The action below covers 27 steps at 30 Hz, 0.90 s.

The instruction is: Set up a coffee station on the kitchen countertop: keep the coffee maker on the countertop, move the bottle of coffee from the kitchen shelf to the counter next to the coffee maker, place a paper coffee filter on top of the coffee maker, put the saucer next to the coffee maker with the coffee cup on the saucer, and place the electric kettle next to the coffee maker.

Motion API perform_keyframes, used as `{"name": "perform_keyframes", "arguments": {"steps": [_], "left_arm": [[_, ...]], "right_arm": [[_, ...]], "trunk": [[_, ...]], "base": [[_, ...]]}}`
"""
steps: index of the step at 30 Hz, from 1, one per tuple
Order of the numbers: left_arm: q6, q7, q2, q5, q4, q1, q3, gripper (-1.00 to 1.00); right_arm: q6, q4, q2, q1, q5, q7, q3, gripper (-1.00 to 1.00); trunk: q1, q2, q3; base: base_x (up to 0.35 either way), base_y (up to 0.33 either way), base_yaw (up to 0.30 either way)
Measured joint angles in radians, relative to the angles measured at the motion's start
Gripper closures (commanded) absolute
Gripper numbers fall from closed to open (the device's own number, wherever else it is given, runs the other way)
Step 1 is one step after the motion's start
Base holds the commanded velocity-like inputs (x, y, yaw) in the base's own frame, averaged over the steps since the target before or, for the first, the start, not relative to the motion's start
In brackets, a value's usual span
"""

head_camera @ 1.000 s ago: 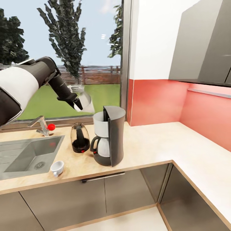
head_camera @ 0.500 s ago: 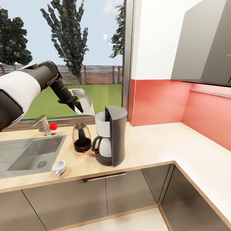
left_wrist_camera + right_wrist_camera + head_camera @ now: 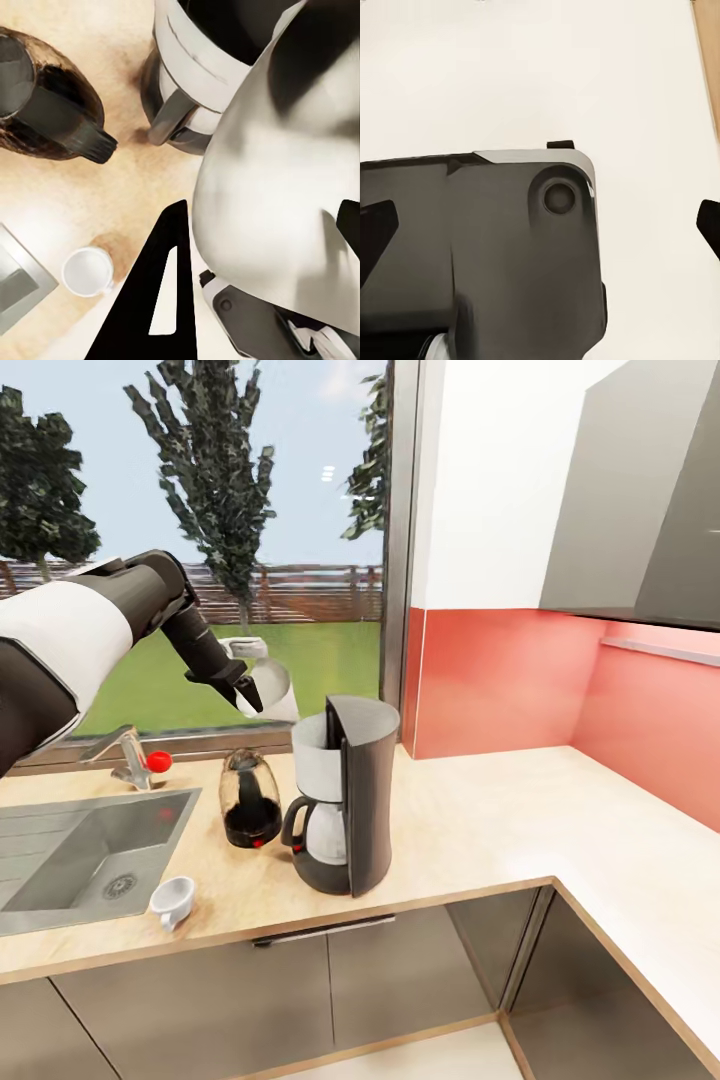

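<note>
Left gripper grasps the paper coffee filter at left-centre frame, above the electric kettle. Recommend lowering upright onto the top of the coffee maker. Right gripper: cannot tell.

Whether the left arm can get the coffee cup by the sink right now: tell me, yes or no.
Probably not yet. The left gripper is shut on the white filter, held up near the coffee maker. The way down to the cup beside the sink looks free.
</note>
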Motion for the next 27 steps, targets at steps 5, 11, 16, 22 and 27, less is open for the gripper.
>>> {"name": "perform_keyframes", "arguments": {"steps": [5, 11, 16, 22, 27], "left_arm": [[0.0, 0.0, 0.001, 0.0, 0.0, 0.0, 0.005, 1.0], [0.0, 0.0, 0.001, 0.0, 0.0, 0.0, 0.002, 1.0], [0.0, 0.0, 0.0, 0.001, 0.0, 0.0, 0.002, 1.0], [0.0, 0.0, 0.0, 0.003, -0.001, 0.004, 0.001, 1.0], [0.0, 0.0, -0.001, 0.004, -0.002, 0.004, 0.0, 1.0]], "right_arm": [[0.0, 0.0, 0.0, 0.0, 0.0, 0.0, 0.0, -1.0], [0.0, 0.0, 0.0, 0.0, 0.0, -0.001, 0.0, -1.0], [0.0, 0.001, 0.0, 0.0, 0.0, -0.001, 0.0, -1.0], [0.0, 0.001, 0.0, 0.0, -0.001, -0.001, 0.0, -1.0], [0.0, 0.0, 0.0, 0.0, -0.001, -0.001, 0.0, -1.0]], "trunk": [[0.0, 0.0, 0.0], [0.0, 0.0, 0.0], [0.0, 0.0, 0.0], [0.0, 0.0, 0.0], [0.0, 0.0, 0.0]], "base": [[0.01, 0.0, 0.0], [0.034, 0.0, 0.0], [0.221, 0.0, 0.0], [0.046, 0.0, 0.0], [0.002, 0.0, -0.053]]}}
